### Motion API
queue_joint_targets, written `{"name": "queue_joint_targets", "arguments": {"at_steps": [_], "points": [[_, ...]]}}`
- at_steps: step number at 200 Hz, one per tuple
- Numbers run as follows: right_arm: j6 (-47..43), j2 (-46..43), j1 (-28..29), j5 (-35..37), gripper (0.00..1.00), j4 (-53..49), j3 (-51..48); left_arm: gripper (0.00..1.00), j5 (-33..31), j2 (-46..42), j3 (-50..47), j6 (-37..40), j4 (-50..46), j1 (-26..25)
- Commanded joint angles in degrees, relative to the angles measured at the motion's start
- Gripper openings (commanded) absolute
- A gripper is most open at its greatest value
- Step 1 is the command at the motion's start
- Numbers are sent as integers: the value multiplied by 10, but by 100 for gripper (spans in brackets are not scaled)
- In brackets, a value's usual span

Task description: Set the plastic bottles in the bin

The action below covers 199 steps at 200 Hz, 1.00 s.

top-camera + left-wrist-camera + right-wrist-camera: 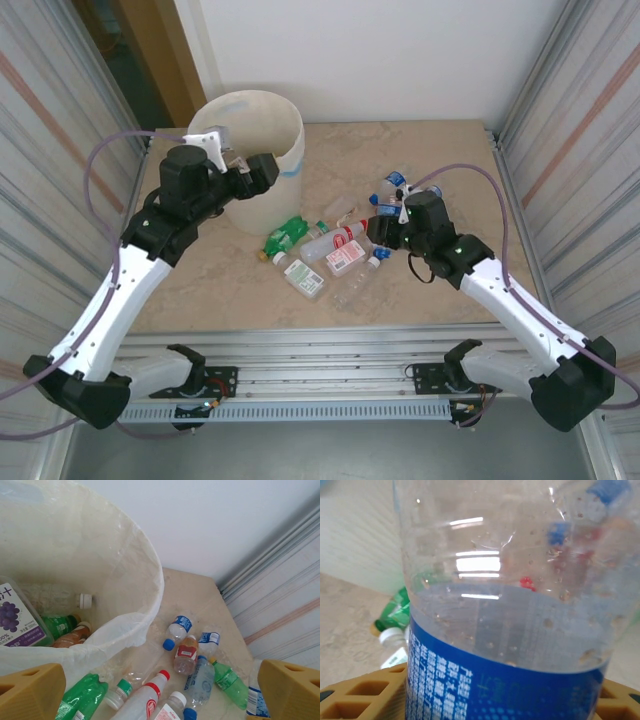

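The left arm hangs over the bin (pixel 292 125), which stands at the far left of the bench (pixel 200 295). From its wrist camera, the left fingers (pixel 30 692) are spread wide with nothing between them. Down inside the lined bin (pixel 152 580) I can make out 4 bottles: one with a purple grape label (pixel 15 617), a clear one with a white cap (pixel 60 600), a green one (pixel 60 626) and a brown one (pixel 70 639). The rest of the plastic bottles (pixel 340 245) lie scattered on the bench just right of the bin, among them a green bottle (pixel 285 235), a red-labelled bottle (pixel 347 238) and a white-labelled bottle (pixel 303 276). The right arm is raised above the right side of that heap. Its right fingers (pixel 365 695) pinch a clear bottle with a blue label (pixel 505 630), which stands upright between them, close against the wrist camera.
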Motion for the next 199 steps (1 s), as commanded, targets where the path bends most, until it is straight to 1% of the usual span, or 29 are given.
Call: {"name": "queue_joint_targets", "arguments": {"at_steps": [1,35,61,109,160,199], "points": [[-46,-6,11,-40,45,65,29,99,22,-19,-11,-7,10,-3],[-80,16,23,-87,44,99,53,98,59,-21,-13,-10,12,-4],[-94,32,33,-118,44,130,64,98,91,-17,-15,-7,22,-14],[-108,44,49,-167,45,185,76,98,133,22,11,7,23,-46],[-110,65,67,-193,45,215,98,99,158,69,48,25,46,-91],[-112,84,82,-207,45,224,118,99,170,96,62,24,56,-100]]}}
